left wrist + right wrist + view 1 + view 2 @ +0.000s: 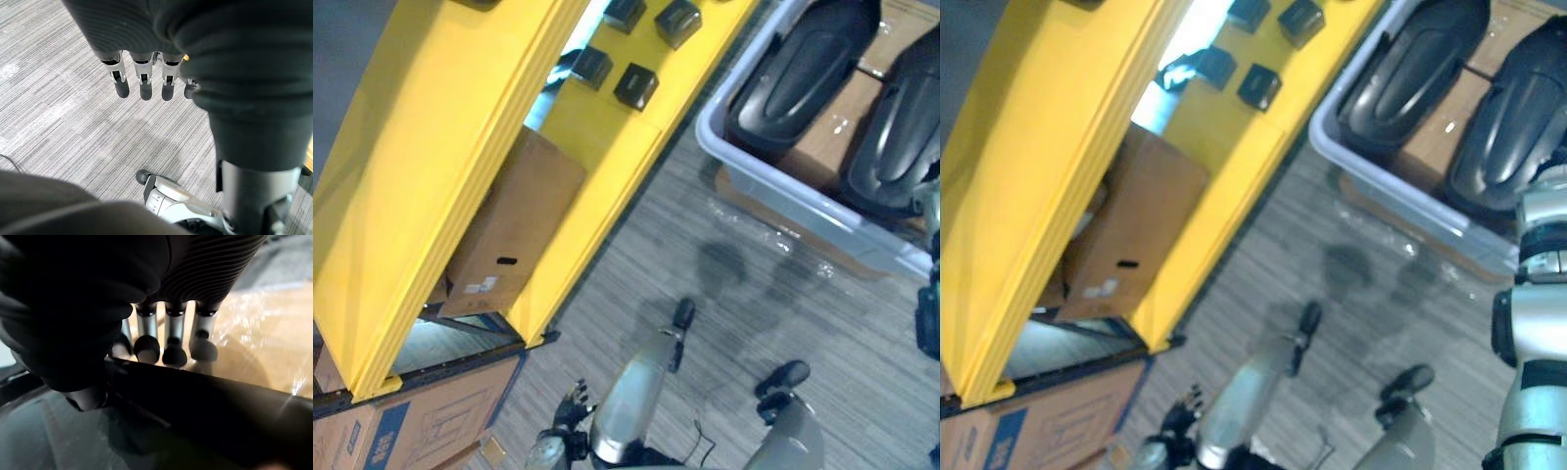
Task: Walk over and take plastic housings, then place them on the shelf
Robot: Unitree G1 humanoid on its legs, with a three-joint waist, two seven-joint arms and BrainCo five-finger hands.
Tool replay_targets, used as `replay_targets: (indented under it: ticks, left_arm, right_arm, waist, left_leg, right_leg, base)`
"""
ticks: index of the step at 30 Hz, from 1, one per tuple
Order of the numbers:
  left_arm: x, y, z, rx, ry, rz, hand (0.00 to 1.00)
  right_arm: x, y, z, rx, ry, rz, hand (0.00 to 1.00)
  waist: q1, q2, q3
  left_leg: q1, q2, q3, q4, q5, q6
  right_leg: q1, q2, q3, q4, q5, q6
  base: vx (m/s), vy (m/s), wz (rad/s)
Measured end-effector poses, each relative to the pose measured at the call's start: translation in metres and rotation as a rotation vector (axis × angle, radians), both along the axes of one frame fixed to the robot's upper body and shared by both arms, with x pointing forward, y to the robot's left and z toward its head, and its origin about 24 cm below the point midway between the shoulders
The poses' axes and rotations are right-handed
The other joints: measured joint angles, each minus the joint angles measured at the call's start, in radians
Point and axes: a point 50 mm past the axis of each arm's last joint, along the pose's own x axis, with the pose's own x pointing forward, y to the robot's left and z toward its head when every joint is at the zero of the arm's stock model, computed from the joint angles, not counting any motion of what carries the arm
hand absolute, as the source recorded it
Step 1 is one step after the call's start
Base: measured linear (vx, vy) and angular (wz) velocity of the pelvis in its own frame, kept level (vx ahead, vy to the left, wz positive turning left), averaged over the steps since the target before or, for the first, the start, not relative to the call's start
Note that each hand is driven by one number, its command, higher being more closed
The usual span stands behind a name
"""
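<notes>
Our right hand [174, 330] sets straight fingers at the rim of a black housing [195, 399], nothing clasped yet, seemingly to lift it from the tub [783, 186] at two o'clock. Our left hand [142, 81] hangs slack, empty; the yellow shelf [431, 166] waits at ten o'clock.

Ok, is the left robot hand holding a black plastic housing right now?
No, the left robot hand hangs open and empty over the grey striped carpet floor.

Two black housings [800, 70] lie in one grey bin [773, 181] at 2 o'clock. Four small black blocks [635, 85] sit on one yellow shelf [431, 147] at 12. Two cardboard boxes [509, 225] are at 8.
</notes>
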Motion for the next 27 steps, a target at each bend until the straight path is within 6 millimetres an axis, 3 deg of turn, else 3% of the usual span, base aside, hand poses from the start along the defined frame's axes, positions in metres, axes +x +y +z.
replay_targets:
  ticks: [13, 21, 27]
  left_arm:
    - [0.013, 0.003, 0.013, -0.009, -0.082, 0.078, 0.0]
    - [0.015, 0.016, 0.027, 0.001, -0.142, 0.143, 0.0]
    - [0.021, 0.026, 0.038, 0.078, -0.163, 0.097, 0.0]
  right_arm:
    - [0.005, 0.006, 0.012, -0.175, 0.089, 0.026, 1.0]
    - [0.01, 0.017, 0.035, -0.217, 0.013, 0.073, 1.0]
    - [0.014, 0.024, 0.043, -0.261, -0.031, 0.126, 1.0]
  waist:
    - [-0.03, -0.008, 0.005]
    - [-0.055, -0.064, 0.045]
    - [-0.062, -0.093, 0.065]
  left_leg:
    - [0.005, 0.007, 0.019, -0.001, 0.0, 0.0]
    - [0.007, 0.03, 0.028, 0.01, -0.005, -0.007]
    - [0.006, 0.064, 0.038, 0.034, -0.014, -0.02]
  right_leg:
    - [-0.013, 0.004, 0.022, 0.002, 0.006, -0.001]
    - [-0.014, 0.025, 0.025, 0.001, 0.01, -0.006]
    - [-0.012, 0.061, 0.035, -0.014, 0.021, -0.023]
  base:
    - [0.0, 0.009, -0.05]
    - [0.01, 0.0, -0.05]
    - [-0.02, -0.01, -0.16]
